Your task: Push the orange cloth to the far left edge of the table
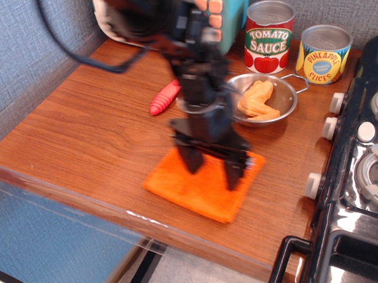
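Cloth [204,185] lies flat near table [80,128] front edge, right of centre, far from left edge. Gripper [214,170] spread wide, fingertips pressing on cloth, gripping nothing. Watch: you risk cloth bunching, or slipping off front edge if push drifts forward. Can labels read "TOMATO SAUCE" [269,28], "PINEAPPLE SLICES" [322,54].

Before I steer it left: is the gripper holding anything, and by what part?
Nothing is held. The gripper is open, fingertips pressed down on top of the orange cloth, not pinching it.
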Controlling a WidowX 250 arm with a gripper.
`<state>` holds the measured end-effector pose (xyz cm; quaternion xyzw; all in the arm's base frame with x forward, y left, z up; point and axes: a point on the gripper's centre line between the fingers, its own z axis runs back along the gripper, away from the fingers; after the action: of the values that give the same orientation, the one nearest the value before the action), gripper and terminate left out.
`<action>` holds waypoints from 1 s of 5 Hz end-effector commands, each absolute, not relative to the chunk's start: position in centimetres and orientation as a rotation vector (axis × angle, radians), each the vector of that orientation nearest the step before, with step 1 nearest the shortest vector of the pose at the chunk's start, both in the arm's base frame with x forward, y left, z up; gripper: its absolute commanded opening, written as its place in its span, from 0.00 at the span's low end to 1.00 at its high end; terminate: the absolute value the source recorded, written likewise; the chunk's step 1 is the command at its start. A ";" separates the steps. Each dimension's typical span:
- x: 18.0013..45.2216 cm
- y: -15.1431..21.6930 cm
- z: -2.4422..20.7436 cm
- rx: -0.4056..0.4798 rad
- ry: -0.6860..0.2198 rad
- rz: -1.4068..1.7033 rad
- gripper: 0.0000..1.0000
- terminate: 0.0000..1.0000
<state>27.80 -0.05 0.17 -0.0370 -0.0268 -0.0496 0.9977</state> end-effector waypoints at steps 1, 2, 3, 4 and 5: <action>22.2 8.1 -2.5 -0.058 0.041 0.028 1.00 0.00; 21.6 11.1 -2.2 -0.060 0.032 0.040 1.00 0.00; 21.4 13.9 -1.6 -0.068 0.021 0.026 1.00 0.00; 21.5 16.7 -1.3 -0.095 0.018 -0.003 1.00 0.00; 22.1 17.7 -1.1 -0.096 0.018 -0.029 1.00 0.00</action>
<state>24.14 16.88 0.38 -0.0353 -0.0111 -0.0285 0.9989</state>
